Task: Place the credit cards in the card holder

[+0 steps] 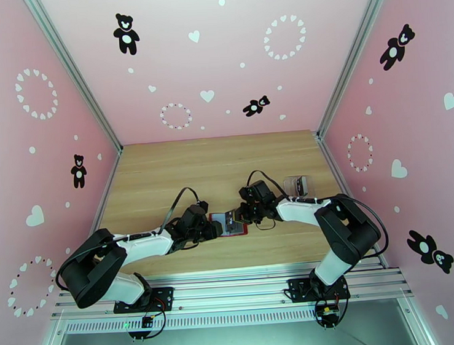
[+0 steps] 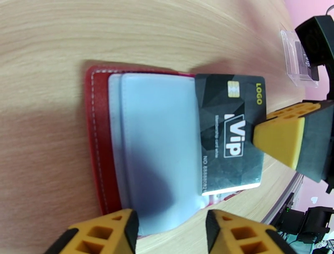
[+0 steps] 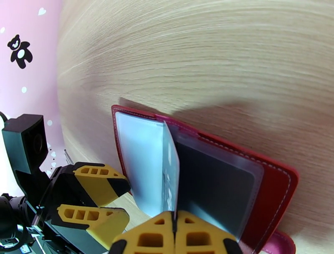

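Pink teddy-print walls (image 1: pixel 220 59), wooden table (image 1: pixel 196 166)

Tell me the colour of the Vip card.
The credit card is black with a faceted pattern, clearest in the left wrist view.

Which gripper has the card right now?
The right gripper, its jaws shut on the black VIP card at the open card holder. The left gripper has its jaws apart.
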You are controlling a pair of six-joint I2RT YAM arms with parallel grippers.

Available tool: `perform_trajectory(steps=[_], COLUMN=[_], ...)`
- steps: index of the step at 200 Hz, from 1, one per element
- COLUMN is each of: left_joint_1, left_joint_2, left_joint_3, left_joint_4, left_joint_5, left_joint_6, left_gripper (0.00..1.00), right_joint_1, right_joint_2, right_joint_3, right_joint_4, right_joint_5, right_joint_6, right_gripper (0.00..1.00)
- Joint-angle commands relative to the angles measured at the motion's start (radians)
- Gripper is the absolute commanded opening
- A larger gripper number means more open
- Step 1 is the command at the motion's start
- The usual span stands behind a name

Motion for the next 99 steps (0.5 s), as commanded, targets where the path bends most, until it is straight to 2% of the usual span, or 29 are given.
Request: perform_trajectory(steps=[1,99], left_joint_1=[-0.004,-0.01], left_joint_2=[-0.008,-0.006], left_joint_3=[-0.023,-0.025], left_joint_4=[-0.009,0.0], left_joint_5=[-0.013,-0.013], left_joint_6=[-0.01,-0.015], left_gripper=[0.49,0.49], right_joint_1=[0.005,0.007], right_joint_2=[-0.024,-0.042], right_joint_3=[-0.032,-0.08], right_joint_4=[-0.012,0.014], right_joint_5=[0.016,0.001], right_joint_6=[0.026,0.045], right_gripper=[0.0,0.0])
